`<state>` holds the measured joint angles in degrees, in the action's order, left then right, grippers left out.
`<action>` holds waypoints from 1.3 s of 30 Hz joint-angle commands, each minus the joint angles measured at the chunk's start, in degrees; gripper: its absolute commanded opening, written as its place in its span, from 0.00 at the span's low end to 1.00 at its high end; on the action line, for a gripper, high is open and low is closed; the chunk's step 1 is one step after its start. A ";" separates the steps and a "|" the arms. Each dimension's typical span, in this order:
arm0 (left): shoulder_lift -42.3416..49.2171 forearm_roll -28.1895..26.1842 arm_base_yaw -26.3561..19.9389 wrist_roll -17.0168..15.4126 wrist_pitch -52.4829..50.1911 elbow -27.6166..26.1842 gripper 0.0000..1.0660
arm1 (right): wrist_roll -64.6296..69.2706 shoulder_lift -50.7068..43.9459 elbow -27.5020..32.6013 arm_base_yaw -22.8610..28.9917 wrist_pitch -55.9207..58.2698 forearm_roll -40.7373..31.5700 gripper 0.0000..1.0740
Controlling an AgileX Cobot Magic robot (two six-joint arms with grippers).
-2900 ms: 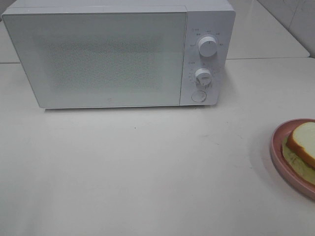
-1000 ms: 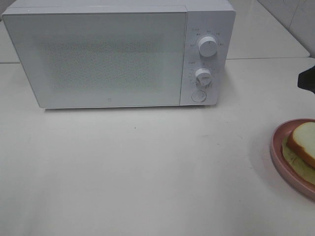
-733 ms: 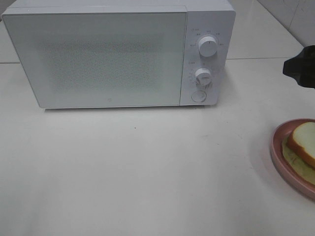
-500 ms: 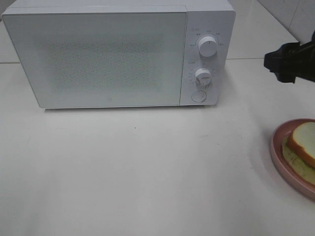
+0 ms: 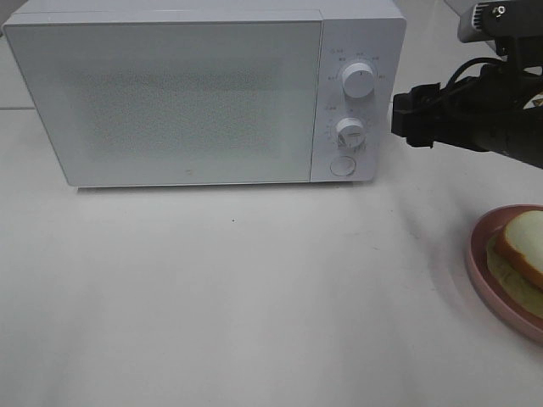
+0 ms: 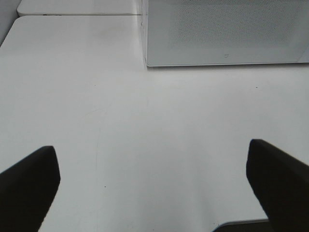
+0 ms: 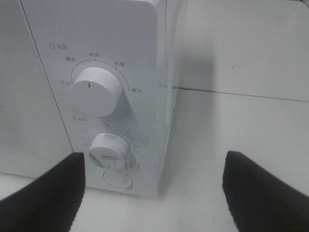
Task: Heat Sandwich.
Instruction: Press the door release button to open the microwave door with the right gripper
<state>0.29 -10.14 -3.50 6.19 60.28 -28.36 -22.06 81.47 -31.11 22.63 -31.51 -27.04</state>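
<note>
Your right gripper (image 5: 407, 117) hangs in the air with its jaws wide apart and nothing between them. It sits just off the right side of the microwave (image 5: 204, 93), level with the control panel and not touching it. Through the right wrist camera you look between the two dark fingers (image 7: 46, 193) straight at the upper knob (image 7: 96, 90), the lower knob (image 7: 109, 150) and the round button (image 7: 118, 179) under them.

Your left gripper (image 6: 153, 186) is also spread fully and empty. It hovers over bare table (image 5: 254, 297), facing the microwave's lower left corner from well back.

The microwave door (image 5: 170, 102) is closed.

The sandwich (image 5: 524, 250) lies on the pink plate (image 5: 477, 267) at the table's right edge, in front of your right arm and well apart from both grippers. The frame cuts it off, so you see only its white top slice, brown crust and what looks like a pale green layer beneath.
</note>
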 commanded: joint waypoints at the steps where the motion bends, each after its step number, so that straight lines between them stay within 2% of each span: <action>1: 1.43 -0.11 0.00 0.11 -0.86 0.11 0.97 | -3.72 2.41 -0.11 2.98 -5.84 -5.84 0.71; 9: 1.43 -0.11 0.00 0.11 -0.86 0.11 0.97 | -3.72 9.34 -0.11 10.03 -17.99 -10.26 0.71; 19: 1.43 -0.11 0.00 0.11 -0.86 0.11 0.97 | -3.61 16.62 -0.11 16.27 -26.30 -16.33 0.71; 39: 1.43 -0.11 0.00 0.11 -0.86 0.11 0.97 | 2.58 21.43 -0.11 16.90 -26.13 -17.36 0.71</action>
<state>0.29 -10.14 -3.50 6.19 60.28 -28.36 -20.80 103.08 -31.23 39.36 -57.24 -44.86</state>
